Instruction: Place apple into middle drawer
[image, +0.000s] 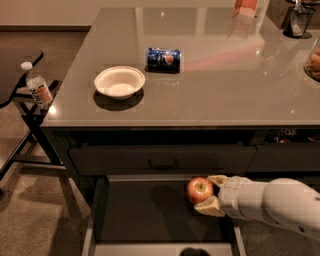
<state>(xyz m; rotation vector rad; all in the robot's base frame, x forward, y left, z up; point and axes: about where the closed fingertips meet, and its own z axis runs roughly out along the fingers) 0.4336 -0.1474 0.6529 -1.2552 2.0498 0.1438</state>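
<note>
The apple (200, 189) is small, round and red-orange with a yellowish patch near the stem. My gripper (211, 192) is shut on it from the right, one pale finger (218, 179) behind it and one in front. It holds the apple over the right part of the open middle drawer (150, 212), a wide dark-grey drawer with a flat floor and pale side edges, pulled out below the counter. My white arm (272, 202) reaches in from the right edge of the view.
A closed drawer front with a small black handle (162, 164) sits above the open drawer. On the grey countertop (225, 75) stand a white bowl (119, 82) and a blue soda can (164, 59) on its side. A water bottle (36, 86) stands on a black stand at the left.
</note>
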